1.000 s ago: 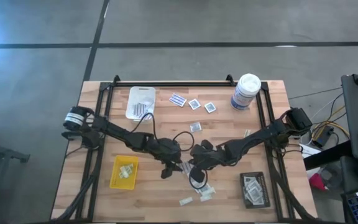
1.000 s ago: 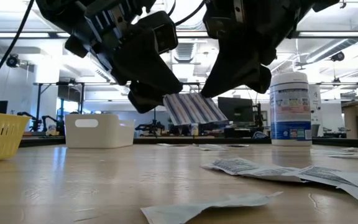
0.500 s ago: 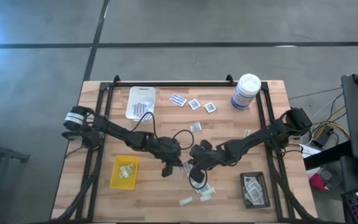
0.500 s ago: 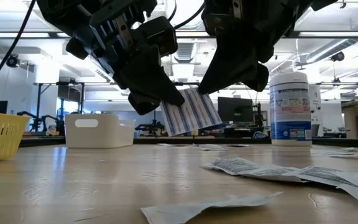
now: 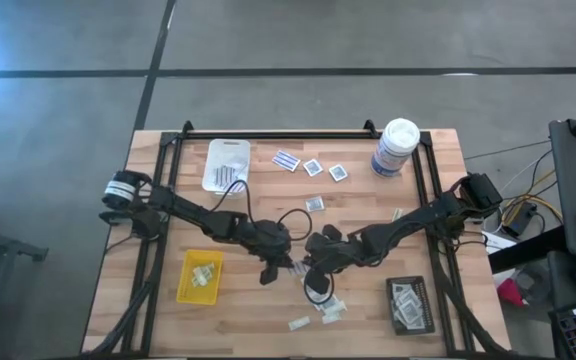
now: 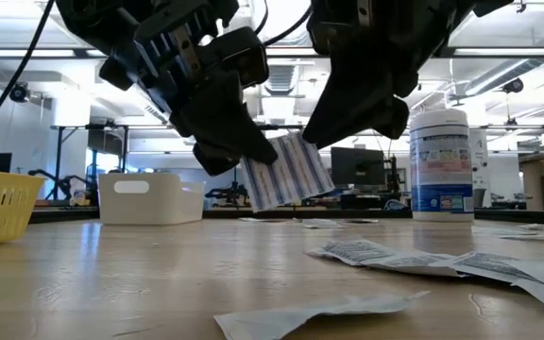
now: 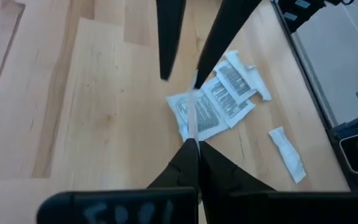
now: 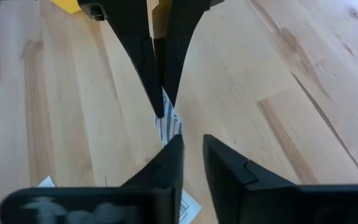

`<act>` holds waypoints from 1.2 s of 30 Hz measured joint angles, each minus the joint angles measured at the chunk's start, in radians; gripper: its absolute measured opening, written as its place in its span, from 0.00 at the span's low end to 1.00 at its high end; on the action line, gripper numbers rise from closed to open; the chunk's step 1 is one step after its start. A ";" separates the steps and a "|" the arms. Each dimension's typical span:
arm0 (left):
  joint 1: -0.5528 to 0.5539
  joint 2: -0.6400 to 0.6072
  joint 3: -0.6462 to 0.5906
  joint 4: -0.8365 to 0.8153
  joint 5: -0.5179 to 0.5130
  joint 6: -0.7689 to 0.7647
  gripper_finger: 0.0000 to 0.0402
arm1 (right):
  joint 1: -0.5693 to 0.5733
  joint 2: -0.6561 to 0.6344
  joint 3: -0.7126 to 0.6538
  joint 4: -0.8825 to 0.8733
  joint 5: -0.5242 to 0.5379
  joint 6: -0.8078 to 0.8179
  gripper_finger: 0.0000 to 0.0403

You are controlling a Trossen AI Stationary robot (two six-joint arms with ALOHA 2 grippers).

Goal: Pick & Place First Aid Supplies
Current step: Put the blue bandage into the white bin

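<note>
I've got both arms meeting mid-table, just past centre toward 6 o'clock. The left gripper (image 6: 239,142) has its jaws pinched together on a blue-and-white striped strip (image 6: 286,172), held off the wood. The strip hangs tilted in the low view, its long axis slanting down toward the left gripper. From the left wrist I only see it edge-on, a thin pale line (image 7: 192,118) running straight out from the fingertips.

The right gripper (image 6: 348,118) sits right against the strip's other end, jaws a bit apart. From its wrist view there's a clear gap between the fingers (image 8: 169,158). I can't tell if they still touch the strip.

Surface is a butcher-block table (image 5: 268,200) with a black frame around it, on a grey floor with dark lines. The low view looks into a big lab with ceiling lights, desks and monitors.

Counts from above:
- 3 trays: white (image 5: 226,163) at 11 o'clock, yellow (image 5: 200,277) at 8, black (image 5: 409,304) at 5
- 1 white canister (image 5: 395,147) at 1 o'clock
- 1 striped strip lying loose (image 5: 287,160) near 12
- 3 white squares with dark centres (image 5: 313,168) nearby
- a small clump of pale packets (image 5: 323,310) at 6, too overlapped to count properly
</note>
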State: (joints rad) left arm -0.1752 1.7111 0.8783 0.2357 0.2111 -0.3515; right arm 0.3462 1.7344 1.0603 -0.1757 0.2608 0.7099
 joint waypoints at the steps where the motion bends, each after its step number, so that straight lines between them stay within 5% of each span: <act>1: 0.002 0.000 0.000 -0.010 0.000 0.000 0.00 | 0.000 0.000 0.000 0.000 0.001 -0.007 0.18; 14: 0.076 -0.159 0.000 -0.318 -0.039 0.079 0.00 | -0.006 -0.098 0.000 -0.129 -0.023 -0.007 0.33; 24: 0.141 -0.393 -0.006 -0.555 -0.233 0.132 0.00 | 0.000 -0.139 -0.016 -0.192 0.032 -0.021 0.29; 36: 0.309 -0.665 -0.152 -0.547 -0.486 0.093 0.00 | 0.001 -0.138 -0.068 -0.189 0.034 -0.006 0.24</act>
State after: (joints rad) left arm 0.1339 1.0457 0.7259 -0.3117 -0.2746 -0.2581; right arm 0.3470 1.5963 0.9924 -0.3644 0.2947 0.7040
